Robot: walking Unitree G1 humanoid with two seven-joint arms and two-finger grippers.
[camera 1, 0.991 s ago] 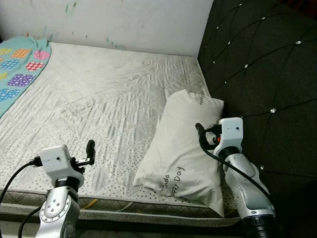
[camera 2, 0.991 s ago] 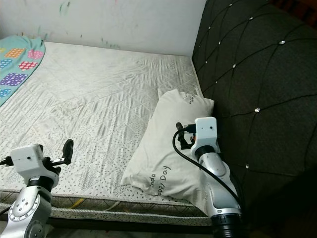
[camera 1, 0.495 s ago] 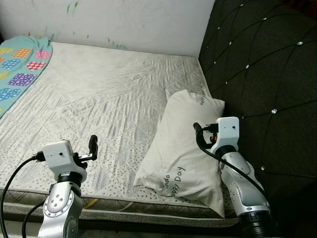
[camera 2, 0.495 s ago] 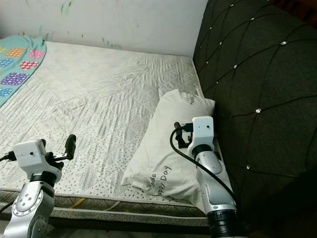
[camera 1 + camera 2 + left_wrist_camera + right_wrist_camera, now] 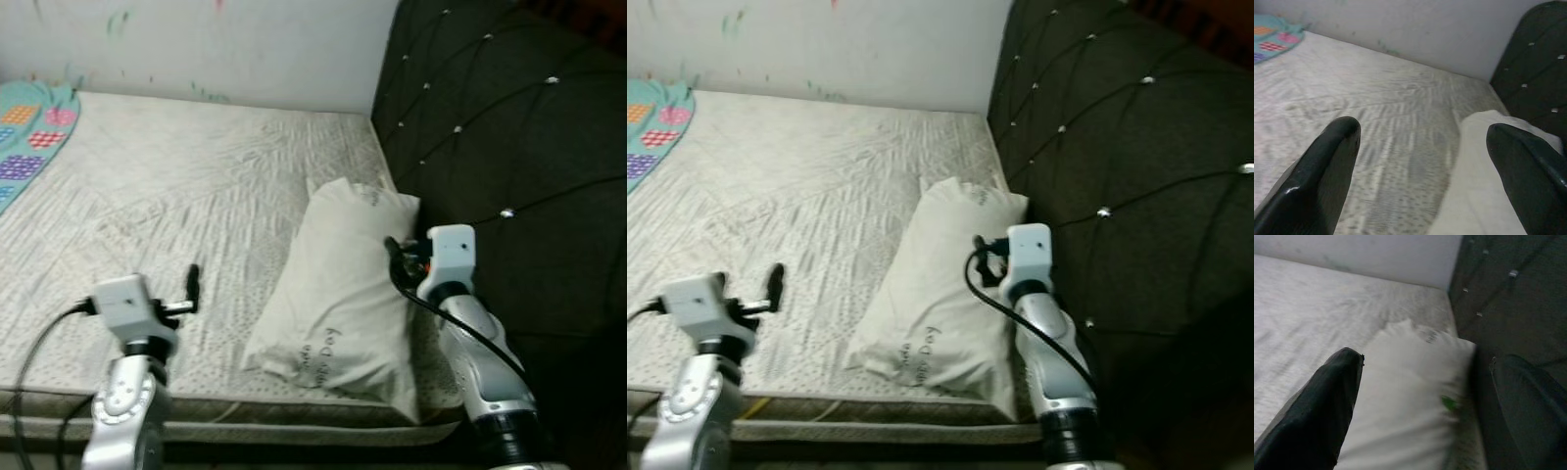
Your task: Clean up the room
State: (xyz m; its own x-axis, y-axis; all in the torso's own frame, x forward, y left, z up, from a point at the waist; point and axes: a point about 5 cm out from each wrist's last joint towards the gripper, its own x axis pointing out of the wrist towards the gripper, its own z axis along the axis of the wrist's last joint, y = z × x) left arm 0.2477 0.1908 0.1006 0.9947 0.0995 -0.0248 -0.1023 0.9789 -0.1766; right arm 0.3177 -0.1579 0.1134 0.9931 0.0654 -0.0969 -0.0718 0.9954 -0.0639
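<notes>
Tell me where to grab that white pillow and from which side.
Probably pinch the pillow along its long edge beside the headboard, coming down from above. It lies flat on the mattress, so only its soft edges and corners offer a fold, and the open right gripper hovers over that edge.

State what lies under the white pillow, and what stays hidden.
The pillow lies on the quilted mattress, against the dark tufted headboard. Whatever sits beneath the pillow itself is covered and cannot be seen.

Bed with pale quilted mattress (image 5: 186, 186), white pillow (image 5: 338, 284) with dark lettering lying at 3 o'clock beside the dark tufted headboard (image 5: 490, 147), teal patterned blanket (image 5: 29, 132) on the 10 o'clock corner
</notes>
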